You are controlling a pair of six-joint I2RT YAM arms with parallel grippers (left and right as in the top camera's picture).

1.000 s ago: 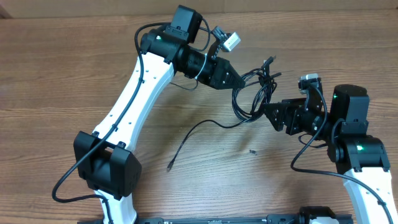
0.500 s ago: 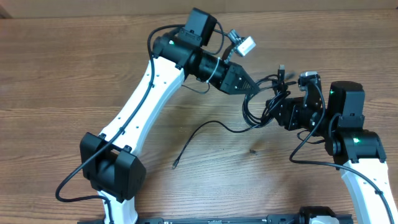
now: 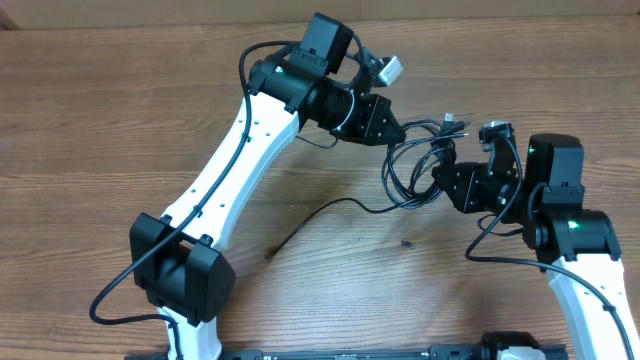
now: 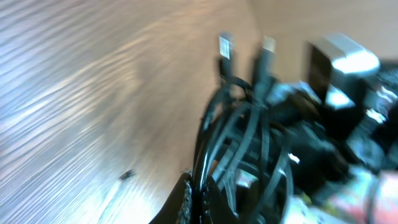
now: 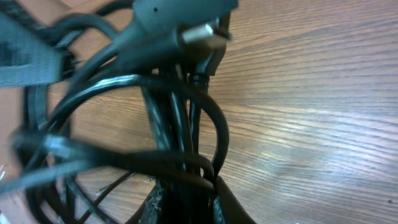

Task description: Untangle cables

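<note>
Cables [image 3: 412,168] hang as one knotted bundle between the two arms, lifted off the worktop [image 3: 110,110], right of centre

Left gripper [image 3: 397,134]: closed tight on the bundle's upper-left strands; in its wrist view the cords run straight down into the pinch

Right gripper [image 3: 441,176]: fingers drawn in on several strands at the lower-right side, gripping them as far as its wrist view shows

Judgement: the holds are opposed so the arms can pull apart and open the loops

Bundle: thin glossy black cords in several overlapping loops that cross between the grippers. Two metal-tipped plug ends [image 3: 452,121] stick out at the top. One loose tail [image 3: 320,215] dangles down-left above the worktop, its end well apart from the tangle
</note>
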